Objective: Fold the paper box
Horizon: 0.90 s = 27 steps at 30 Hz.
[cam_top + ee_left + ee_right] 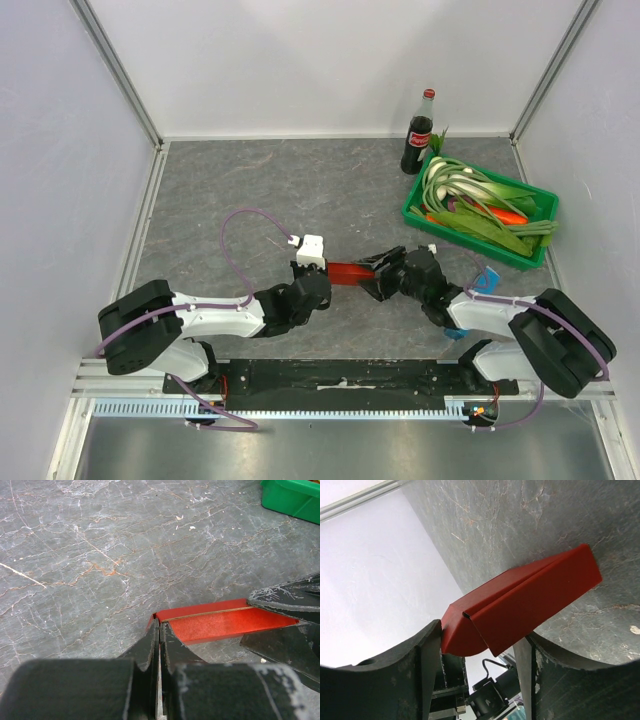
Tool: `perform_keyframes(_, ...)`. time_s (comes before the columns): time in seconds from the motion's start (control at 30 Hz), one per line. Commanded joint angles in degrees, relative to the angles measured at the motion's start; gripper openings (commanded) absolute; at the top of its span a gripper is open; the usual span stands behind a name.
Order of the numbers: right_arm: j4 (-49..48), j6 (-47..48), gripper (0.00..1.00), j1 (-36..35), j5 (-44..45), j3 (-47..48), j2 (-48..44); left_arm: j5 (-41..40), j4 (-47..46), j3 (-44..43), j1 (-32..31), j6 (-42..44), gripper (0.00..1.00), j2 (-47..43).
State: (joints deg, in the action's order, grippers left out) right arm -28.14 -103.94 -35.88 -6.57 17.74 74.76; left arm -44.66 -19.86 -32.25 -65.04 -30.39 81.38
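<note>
The paper box (350,271) is a long, opened-out red cardboard pack held between my two grippers, a little above the grey table. My left gripper (322,272) is shut on the box's left end; in the left wrist view its jaws (160,627) pinch the corner of the box (225,625). My right gripper (385,270) holds the other end. In the right wrist view, the right gripper (481,635) has wide jaws that straddle the box (530,600). One finger (427,655) touches a rounded flap.
A green crate (535,255) full of leeks and carrots stands at the right, also seen in the left wrist view (292,497). A cola bottle (418,132) stands behind it. White walls enclose the table on three sides.
</note>
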Motion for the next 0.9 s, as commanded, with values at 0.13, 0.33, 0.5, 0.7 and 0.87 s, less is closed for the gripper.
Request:
perform_keyframes(0.13, -4.38, -2.67, 0.58, -0.07, 1.12, -2.79, 2.32, 5.03, 10.98, 2.28, -1.32, -1.69, 0.02, 4.04)
perform_keyframes(0.33, -7.36, -3.2, 0.48, 0.02, 1.12, -4.02, 5.39, 6.08, 9.93, 3.07, -1.32, -1.86, 0.02, 3.87)
perform_keyframes(0.5, -10.87, -4.43, 0.45, -0.07, 1.03, -5.51, 7.85, 7.31, 7.91, 4.47, -1.32, -1.69, 0.02, 3.17)
perform_keyframes(0.7, -16.15, -6.18, 0.41, -0.16, 1.03, -7.27, 12.07, 10.12, 4.57, 6.76, -1.32, -1.25, 0.11, 2.03)
perform_keyframes(0.87, -19.31, -7.06, 0.39, -0.16, 1.3, -7.89, 15.58, 12.4, 1.93, 9.13, -1.32, -0.64, 0.33, 0.18)
